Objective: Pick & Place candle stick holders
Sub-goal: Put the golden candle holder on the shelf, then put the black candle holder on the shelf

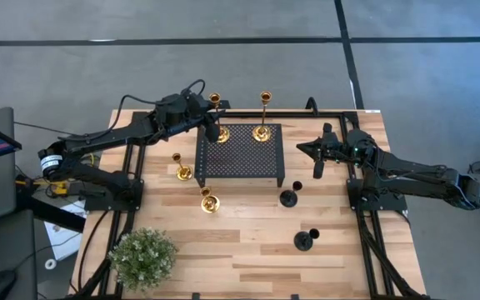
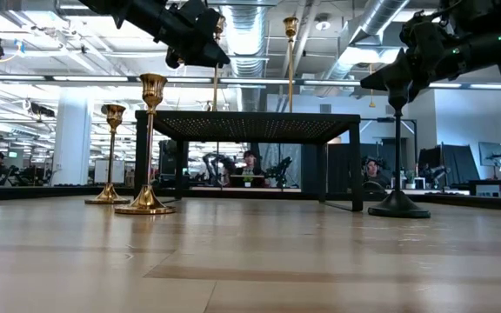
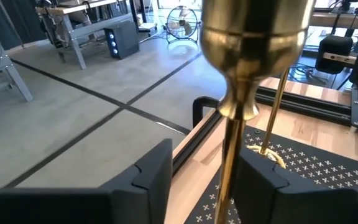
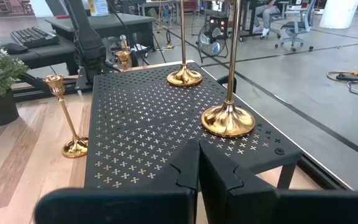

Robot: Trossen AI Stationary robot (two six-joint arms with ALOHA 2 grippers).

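Two tall gold candle stick holders stand by their round bases on the black perforated stand. My left gripper is open at the stand's far left corner. Its fingers are level on either side of one tall holder's stem, below the cup. That holder's base rests on the stand, as does the other tall holder. Two short gold holders and two black ones stand on the table. My right gripper is shut and hovers off the stand's right edge. My left gripper's fingers come level from the table's left, across the upright stem of the tall holder. The stem runs right beside one finger, with a clear gap to the other. I cannot tell whether it touches that finger.
A green potted plant sits at the near left corner of the table. The wooden table top lies bare along the near edge. Black frame rails run down both sides.
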